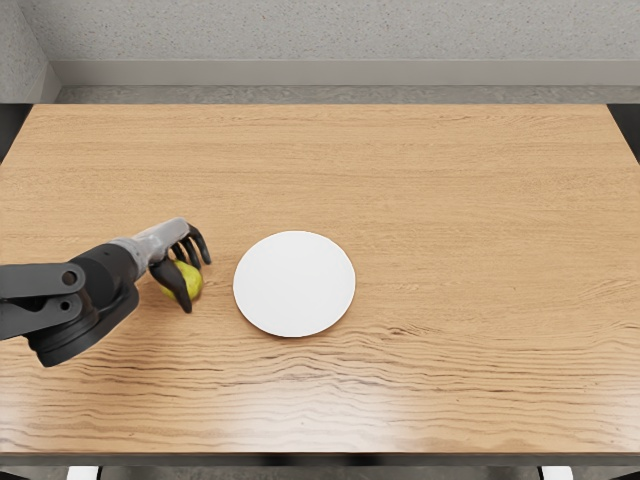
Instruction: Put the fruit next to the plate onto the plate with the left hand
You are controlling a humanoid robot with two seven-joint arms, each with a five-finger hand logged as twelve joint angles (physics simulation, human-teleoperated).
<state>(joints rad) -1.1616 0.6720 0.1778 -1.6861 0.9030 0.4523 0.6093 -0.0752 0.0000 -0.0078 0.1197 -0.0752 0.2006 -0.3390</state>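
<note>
A round white plate [294, 283] lies flat on the wooden table, a little left of the middle. Just to its left sits a small yellow-green fruit [189, 279], resting on the table. My left hand [185, 262] comes in from the left edge and is down over the fruit, its dark fingers [183, 290] curled around it from above and in front. Part of the fruit is hidden by the fingers. A short gap of bare wood separates the fruit from the plate's rim.
The wooden table [450, 200] stretches wide to the right and toward the back, where a grey wall and floor strip run. My left forearm [70, 300] lies low over the table's left side.
</note>
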